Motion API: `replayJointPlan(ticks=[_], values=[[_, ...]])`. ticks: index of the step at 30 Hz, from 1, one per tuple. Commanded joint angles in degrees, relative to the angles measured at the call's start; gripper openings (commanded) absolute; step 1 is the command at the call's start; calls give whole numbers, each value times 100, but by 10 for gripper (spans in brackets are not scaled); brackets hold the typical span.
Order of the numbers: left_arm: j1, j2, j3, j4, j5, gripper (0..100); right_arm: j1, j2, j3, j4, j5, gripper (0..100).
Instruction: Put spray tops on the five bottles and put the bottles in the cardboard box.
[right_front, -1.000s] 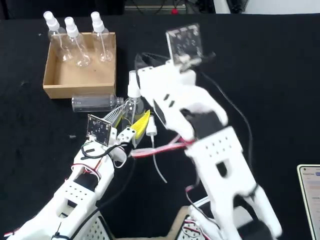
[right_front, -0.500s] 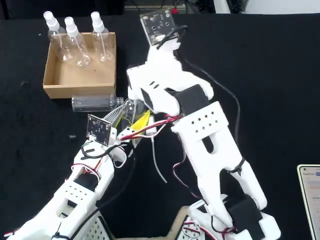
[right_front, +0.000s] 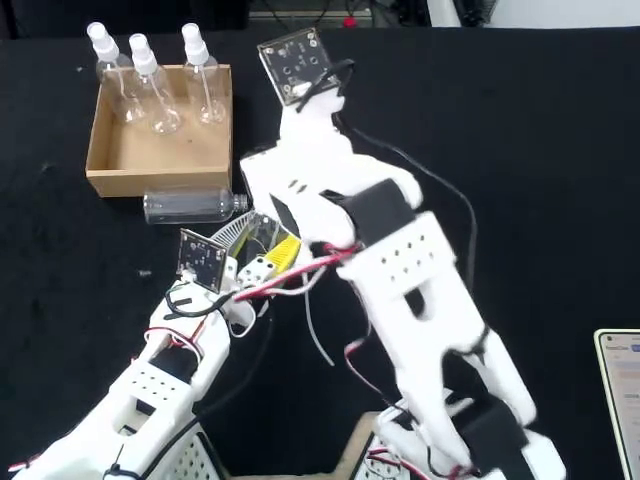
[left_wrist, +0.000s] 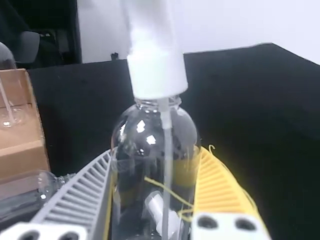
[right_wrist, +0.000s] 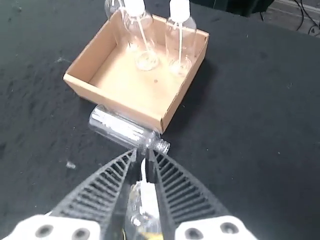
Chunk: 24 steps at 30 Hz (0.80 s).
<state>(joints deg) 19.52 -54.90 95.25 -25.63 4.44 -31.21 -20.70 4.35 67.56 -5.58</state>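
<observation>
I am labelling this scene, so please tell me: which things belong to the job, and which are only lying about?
Job: cardboard box; three capped bottles in it; open bottle lying beside it; upright bottle in the left gripper; spray top on that bottle.
Lying about: screen on the right; small white scrap.

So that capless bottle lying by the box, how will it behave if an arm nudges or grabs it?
Probably rolls: the bottle lies on its round side, beside the box. Likely light, since it looks empty. Its smooth clear wall may slip when gripped.
</observation>
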Motion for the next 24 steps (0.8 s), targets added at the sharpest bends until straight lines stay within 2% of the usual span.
replayJointPlan(ticks=[1,13,19,24], values=[[-66,-105,-4,-88,35,30,-105,-541,127,193,62,12],[-66,-105,-4,-79,35,30,-79,-1200,1297,-580,70,15],[-66,-105,-4,-105,35,30,79,-1174,1323,-686,756,15],[-13,-105,-4,-105,35,30,193,-1165,1349,-703,826,15]])
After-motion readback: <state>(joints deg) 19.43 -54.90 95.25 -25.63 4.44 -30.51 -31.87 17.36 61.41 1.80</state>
